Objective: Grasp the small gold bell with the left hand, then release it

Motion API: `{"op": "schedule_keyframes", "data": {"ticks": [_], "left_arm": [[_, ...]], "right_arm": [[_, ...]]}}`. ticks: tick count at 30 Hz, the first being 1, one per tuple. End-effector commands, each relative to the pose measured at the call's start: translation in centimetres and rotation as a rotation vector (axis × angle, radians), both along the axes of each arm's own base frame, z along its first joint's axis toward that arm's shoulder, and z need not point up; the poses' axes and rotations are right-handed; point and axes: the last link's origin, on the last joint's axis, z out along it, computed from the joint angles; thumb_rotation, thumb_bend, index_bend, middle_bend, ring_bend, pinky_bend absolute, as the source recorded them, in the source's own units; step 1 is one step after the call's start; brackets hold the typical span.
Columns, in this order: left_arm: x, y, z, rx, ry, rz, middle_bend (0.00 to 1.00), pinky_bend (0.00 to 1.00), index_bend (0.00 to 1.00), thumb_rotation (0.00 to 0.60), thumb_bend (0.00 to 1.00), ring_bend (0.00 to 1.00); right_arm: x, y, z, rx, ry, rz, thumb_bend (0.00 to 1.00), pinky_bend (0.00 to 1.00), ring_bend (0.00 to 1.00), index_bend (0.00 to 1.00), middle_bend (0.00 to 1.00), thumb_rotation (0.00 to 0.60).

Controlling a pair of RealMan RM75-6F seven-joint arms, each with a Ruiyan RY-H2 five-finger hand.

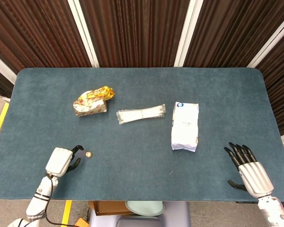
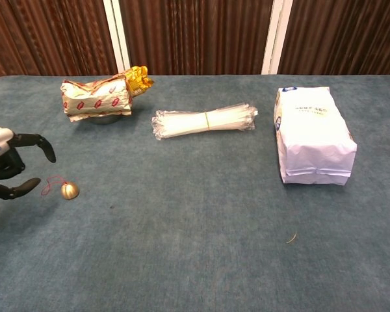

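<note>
Head view: blue carpeted counter (image 1: 132,179) w/ a few things on it; the small gold bell (image 1: 88,154) sits toward the near-left part, at roughly 8 o'clock from the counter's middle; left hand (image 1: 62,161) is just beside it, at the bell's 8 o'clock, dark fingers (image 1: 76,150) curled a bit and pointing at the bell, nothing in them, no contact I can make out; right hand (image 1: 249,168) is over the near-right edge, around 4 o'clock from the middle, fingers spread and straight, holding nothing, well apart from everything else. Farther back: a red-and-gold snack pack (image 1: 91,103) at 10 o'clock, a clear-wrapped bundle of white sticks (image 1: 141,114) near the middle, a white bag (image 1: 185,126) lying flat at about 3 o'clock.

Chest view: bell (image 2: 69,190) rests on the counter (image 2: 182,260) w/ a thin red string (image 2: 49,185) looping off its left side; left hand (image 2: 10,170) comes in from the left edge at the bell's 9 o'clock, fingers parted like a loose claw, one above and one below the string's level; tips near the string, can't tell if touching; bell itself not gripped. Snack pack (image 2: 97,96) sits at 12 o'clock from the bell, sticks bundle (image 2: 205,121) mid-counter, white bag (image 2: 313,134) at 3 o'clock. Right hand doesn't show here.
</note>
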Motion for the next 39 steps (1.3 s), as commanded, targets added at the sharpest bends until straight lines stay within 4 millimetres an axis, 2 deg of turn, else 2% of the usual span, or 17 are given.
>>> {"op": "schedule_keyframes", "data": {"ticks": [1,6,15,39], "left_arm": [[0.1,0.4,-0.5,-0.012,-0.006,0.006,1.0,1.0,0.41,0.6,0.41,0.99],[0.5,0.9,-1.3,-0.024,-0.008,0.004,1.0,1.0,0.45,0.6,0.4,0.99],[0.4,1.7,-2.6,-0.056,0.008,0.03,1.0,1.0,0.45,0.6,0.41,1.0],[0.3,2.4,-3.8,-0.073,0.021,0.036,1.0,1.0,0.51,0.6,0.41,0.99]], "right_arm": [[0.0,-0.1,0.0,-0.001,0.003,-0.003,0.21,0.0,0.0,0.0,0.0,0.6],[-0.1,-0.3,-0.1,-0.001,0.006,-0.009,0.21,0.0,0.0,0.0,0.0,0.6],[-0.2,-0.4,0.0,-0.006,0.005,-0.015,0.21,0.0,0.0,0.0,0.0,0.6],[-0.3,-0.5,0.3,-0.018,-0.001,-0.023,0.21,0.0,0.0,0.0,0.0,0.6]]}}
